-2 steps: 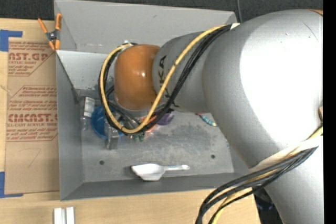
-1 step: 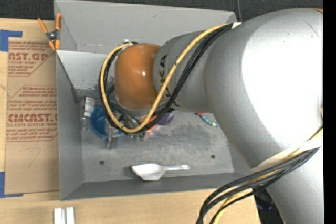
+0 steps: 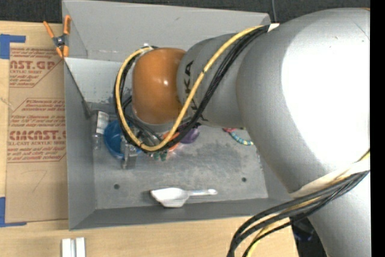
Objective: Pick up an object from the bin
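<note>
Grey bin is holding loose bits; the claw is hovering beside a blue cap, open or closed I cannot tell; lifting seemingly remains.

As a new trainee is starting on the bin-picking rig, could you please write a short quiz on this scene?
1. True or false: the white spoon lies in the bin near its lower wall in the view, clear of the arm.
2. What colour is the round object just left of the orange wrist cover? A red, B blue, C yellow.
3. Fill in: the arm enters from the view's ___.
Key: 1 true; 2 B; 3 right.
</note>
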`<state>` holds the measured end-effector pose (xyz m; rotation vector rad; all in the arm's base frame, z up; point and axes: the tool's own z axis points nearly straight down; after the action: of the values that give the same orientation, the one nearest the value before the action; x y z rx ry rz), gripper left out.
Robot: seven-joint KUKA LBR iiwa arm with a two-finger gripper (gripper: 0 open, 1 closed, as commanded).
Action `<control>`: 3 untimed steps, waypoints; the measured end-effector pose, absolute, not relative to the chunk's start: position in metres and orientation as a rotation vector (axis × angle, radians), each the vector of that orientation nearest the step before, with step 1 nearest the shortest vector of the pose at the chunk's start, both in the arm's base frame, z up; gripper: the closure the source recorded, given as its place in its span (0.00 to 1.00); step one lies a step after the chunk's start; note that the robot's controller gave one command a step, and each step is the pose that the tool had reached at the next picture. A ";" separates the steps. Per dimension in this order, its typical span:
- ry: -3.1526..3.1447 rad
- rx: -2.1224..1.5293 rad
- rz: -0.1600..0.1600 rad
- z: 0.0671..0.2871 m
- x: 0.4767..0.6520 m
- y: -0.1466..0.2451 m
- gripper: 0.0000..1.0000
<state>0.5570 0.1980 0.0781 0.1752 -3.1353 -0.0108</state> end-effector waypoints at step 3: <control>-3.137 0.176 -0.013 0.109 0.557 0.199 1.00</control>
<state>0.5574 0.1985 0.1094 0.1757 -3.1375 -0.0128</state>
